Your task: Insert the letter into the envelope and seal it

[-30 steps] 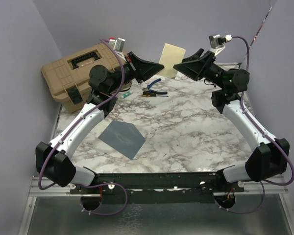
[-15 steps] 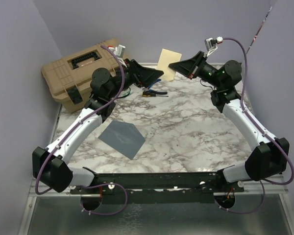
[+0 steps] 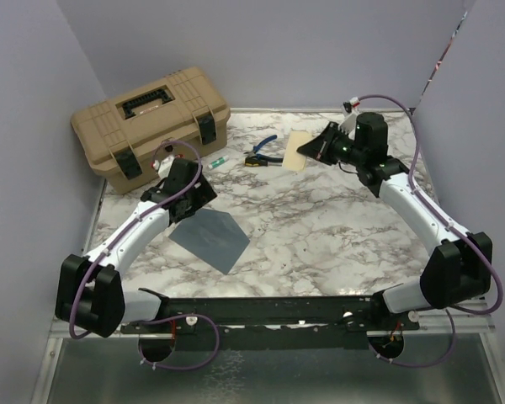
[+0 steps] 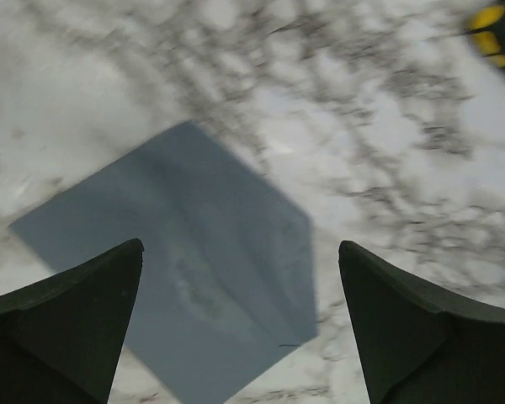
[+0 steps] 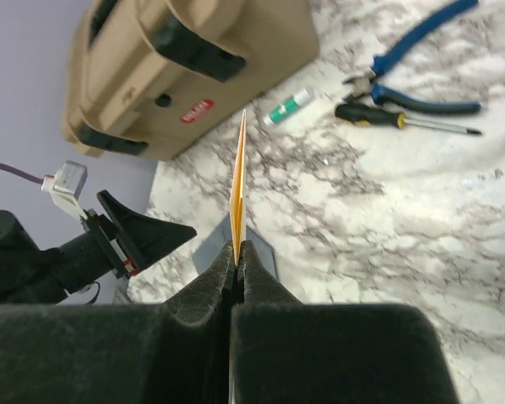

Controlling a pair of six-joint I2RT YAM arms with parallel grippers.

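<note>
Right gripper [image 5: 236,252] pinches the letter [image 5: 239,177] edge-on; left gripper [image 4: 240,245] gapes, seemingly above the envelope [image 4: 185,261].

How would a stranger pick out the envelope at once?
Start at the tan toolbox at the far left of the marble table. Nearer the arm bases, by the left hand, lies the envelope: the only flat blue-grey sheet, unlike the cream letter.

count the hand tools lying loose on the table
2. The pliers lie on the table's far side, right of the toolbox; the screwdriver lies beside them, on the near side. More may be hidden inside the shut toolbox.
</note>
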